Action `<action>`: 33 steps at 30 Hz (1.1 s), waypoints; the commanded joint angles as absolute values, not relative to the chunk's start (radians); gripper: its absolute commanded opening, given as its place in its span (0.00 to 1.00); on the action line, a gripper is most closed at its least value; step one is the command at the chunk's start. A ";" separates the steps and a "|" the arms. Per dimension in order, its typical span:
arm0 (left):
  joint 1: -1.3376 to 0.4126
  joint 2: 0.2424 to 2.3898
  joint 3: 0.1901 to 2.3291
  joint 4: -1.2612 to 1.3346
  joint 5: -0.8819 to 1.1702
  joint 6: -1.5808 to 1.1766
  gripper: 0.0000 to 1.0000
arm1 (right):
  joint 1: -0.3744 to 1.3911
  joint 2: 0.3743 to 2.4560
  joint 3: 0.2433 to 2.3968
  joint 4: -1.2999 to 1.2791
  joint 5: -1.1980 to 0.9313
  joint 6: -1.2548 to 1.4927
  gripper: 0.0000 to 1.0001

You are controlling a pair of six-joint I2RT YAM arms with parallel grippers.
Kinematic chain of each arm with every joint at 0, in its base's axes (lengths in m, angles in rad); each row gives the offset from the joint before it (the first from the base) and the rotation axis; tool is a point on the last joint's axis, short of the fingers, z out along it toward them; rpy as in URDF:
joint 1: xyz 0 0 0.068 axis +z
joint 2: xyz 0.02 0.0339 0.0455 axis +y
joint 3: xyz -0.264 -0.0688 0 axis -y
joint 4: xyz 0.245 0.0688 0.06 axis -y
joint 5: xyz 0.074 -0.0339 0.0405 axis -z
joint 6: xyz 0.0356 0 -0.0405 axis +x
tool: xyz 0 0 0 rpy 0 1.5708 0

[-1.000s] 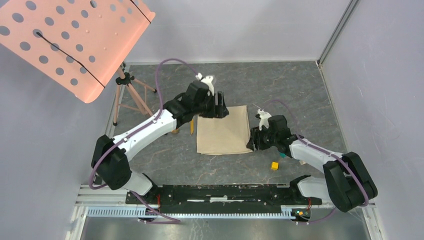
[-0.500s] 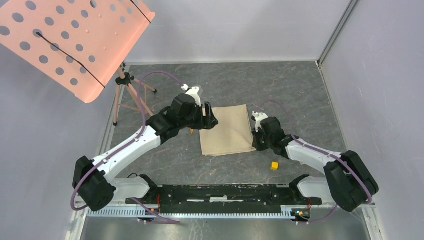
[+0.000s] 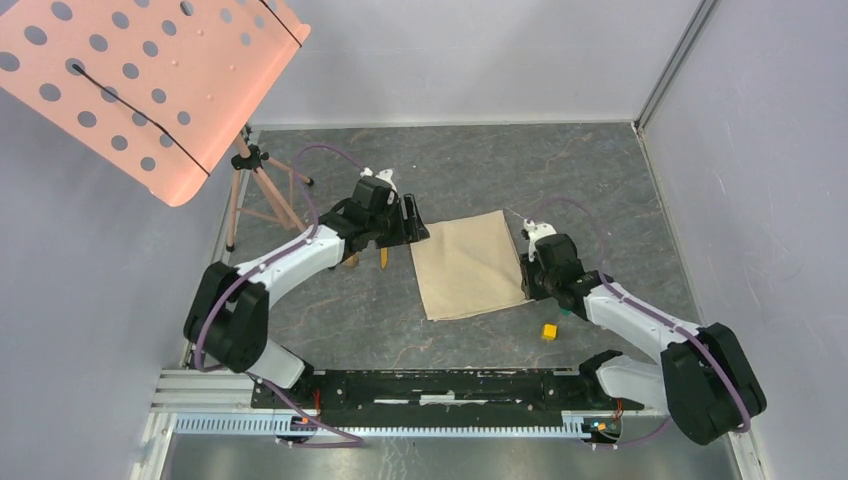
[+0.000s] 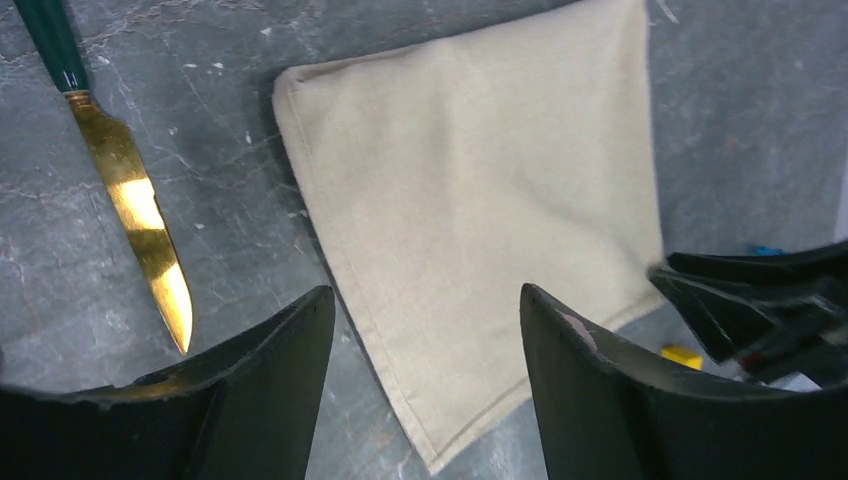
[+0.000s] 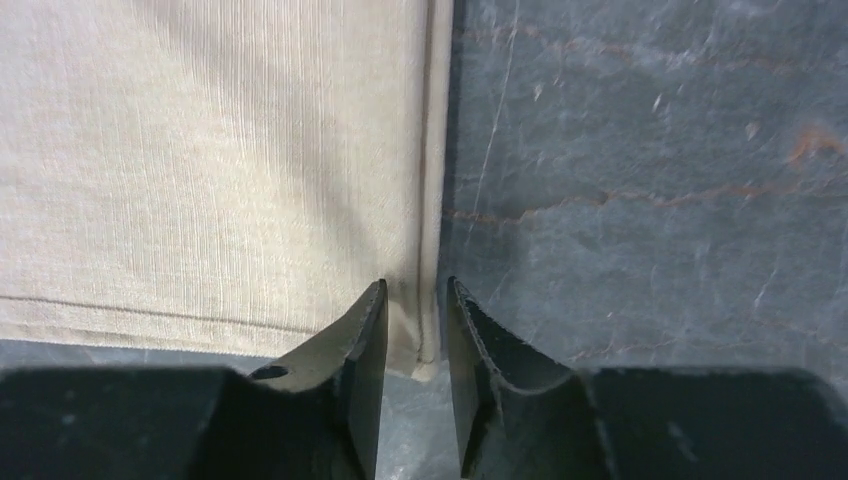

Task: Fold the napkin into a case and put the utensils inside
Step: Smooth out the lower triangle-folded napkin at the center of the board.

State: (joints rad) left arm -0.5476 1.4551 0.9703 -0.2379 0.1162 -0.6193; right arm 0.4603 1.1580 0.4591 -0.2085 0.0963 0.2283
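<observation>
Since the right gripper (image 5: 415, 290) straddles the plain beige cloth napkin (image 5: 200, 150) at its hem — grip unclear — and the left gripper (image 4: 425, 295) gapes empty, lifting could drag it askew.

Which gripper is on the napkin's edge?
The right gripper: its jaws narrowly straddle the hem of the napkin at a corner. The left gripper hangs wide open, holding nothing.
</observation>
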 commanded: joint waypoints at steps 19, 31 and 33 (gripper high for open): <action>-0.421 1.731 0.899 0.285 0.076 -0.733 0.63 | 0.184 1.743 0.860 0.481 -0.420 0.329 0.48; -0.413 1.798 0.896 0.291 0.062 -0.733 0.57 | 0.137 1.843 0.878 0.444 -0.458 0.304 0.49; -0.412 1.803 0.895 0.300 0.069 -0.738 0.55 | 0.131 1.863 0.893 0.431 -0.466 0.297 0.49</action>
